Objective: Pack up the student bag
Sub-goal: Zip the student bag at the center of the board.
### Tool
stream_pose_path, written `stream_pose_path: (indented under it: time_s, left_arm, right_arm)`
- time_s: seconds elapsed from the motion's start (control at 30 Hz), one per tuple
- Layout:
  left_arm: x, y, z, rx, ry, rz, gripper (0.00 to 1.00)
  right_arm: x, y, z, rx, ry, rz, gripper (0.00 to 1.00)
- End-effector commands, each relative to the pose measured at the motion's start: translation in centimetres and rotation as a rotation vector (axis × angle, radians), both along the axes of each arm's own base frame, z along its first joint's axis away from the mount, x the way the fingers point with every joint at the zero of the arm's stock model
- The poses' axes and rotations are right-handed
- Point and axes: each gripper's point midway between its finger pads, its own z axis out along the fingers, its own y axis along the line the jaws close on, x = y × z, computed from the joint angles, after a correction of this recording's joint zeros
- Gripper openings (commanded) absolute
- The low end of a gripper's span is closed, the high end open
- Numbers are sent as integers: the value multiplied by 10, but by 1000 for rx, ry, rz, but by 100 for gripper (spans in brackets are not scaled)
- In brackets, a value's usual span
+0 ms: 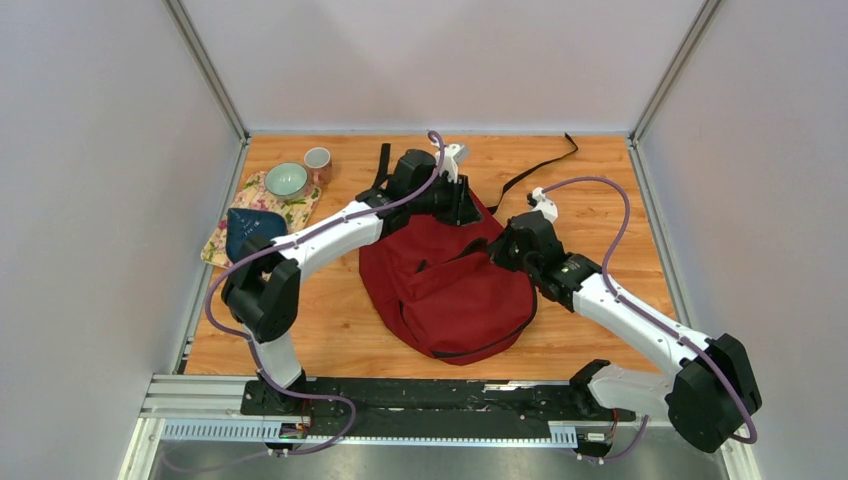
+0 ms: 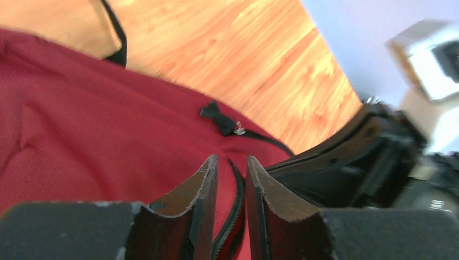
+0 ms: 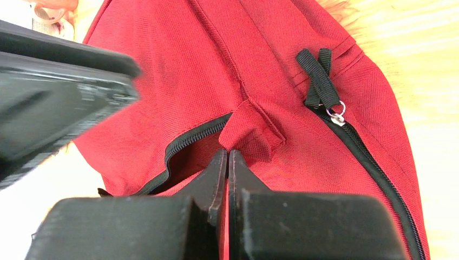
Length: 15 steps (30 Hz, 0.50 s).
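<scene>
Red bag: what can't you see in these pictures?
- Inside the red bag: in every view, only a narrow zipper slit shows.
- Blue pouch: in the top view, partly behind the left arm.

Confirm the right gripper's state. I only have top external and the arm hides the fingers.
Observer: On right wrist, the right gripper is shut, its tips pinching a fold of the student bag.
Operator: Is the bag open there?
Observer: Partly. A dark gap shows along the zipper, just left of the pinch.
Operator: And the left side?
Observer: The left gripper has its jaws slightly apart, astride a zipper track. A black pull tab lies beyond the tips, not gripped.
</scene>
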Motion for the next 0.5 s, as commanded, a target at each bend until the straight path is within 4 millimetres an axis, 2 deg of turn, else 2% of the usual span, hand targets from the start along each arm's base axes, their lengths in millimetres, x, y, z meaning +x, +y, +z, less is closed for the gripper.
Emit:
stream_pose_path:
  time_s: [0.0,0.07,0.3,0.43,0.47]
  left_arm:
    - [-11,5,-39,92,102,-23,32]
    - [-19,12,-58,123,134,-21,31]
    - [-34,24,-94,222,215,-52,29]
    - [-36,27,-91,229,199,-58,28]
    - [-38,28,-84,219,187,-59,28]
  right_arm:
    - [3,2,17,46,-49,-7,0]
    - [3,1,16,41,-49,-12,0]
    - [5,2,21,41,-61,-9,0]
    - [5,1,24,42,-68,-9,0]
    - [5,2,26,46,-71,-10,7]
